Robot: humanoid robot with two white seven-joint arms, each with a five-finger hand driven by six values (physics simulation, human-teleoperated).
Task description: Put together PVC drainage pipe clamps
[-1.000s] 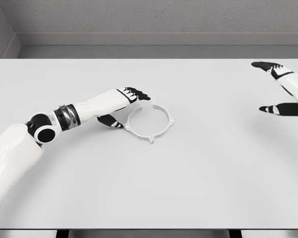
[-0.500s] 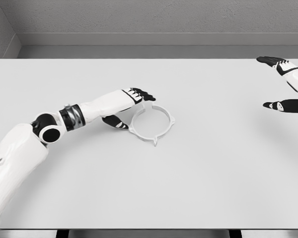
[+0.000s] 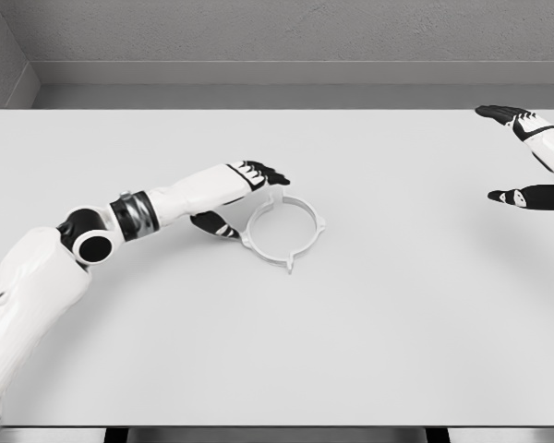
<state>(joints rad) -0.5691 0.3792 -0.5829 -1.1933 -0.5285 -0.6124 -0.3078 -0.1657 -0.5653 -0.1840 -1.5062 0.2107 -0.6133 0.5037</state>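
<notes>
A white PVC clamp ring [image 3: 285, 231] with small tabs on its rim lies flat near the middle of the table [image 3: 369, 323]. My left hand [image 3: 256, 205] is at the ring's left side, its dark fingers [image 3: 266, 173] reaching over the far-left rim and the thumb [image 3: 216, 225] by the near-left rim. The fingers are spread and do not close on the ring. My right hand [image 3: 514, 155] hovers at the table's far right edge, fingers spread and holding nothing, well away from the ring.
The white table runs back to a grey wall [image 3: 277, 37] behind it. Its front edge lies along the bottom of the view. Nothing else rests on the tabletop.
The left hand has reached a little to the right and the ring has slid slightly right with it. The right hand has drifted further right, towards the edge of the view.
</notes>
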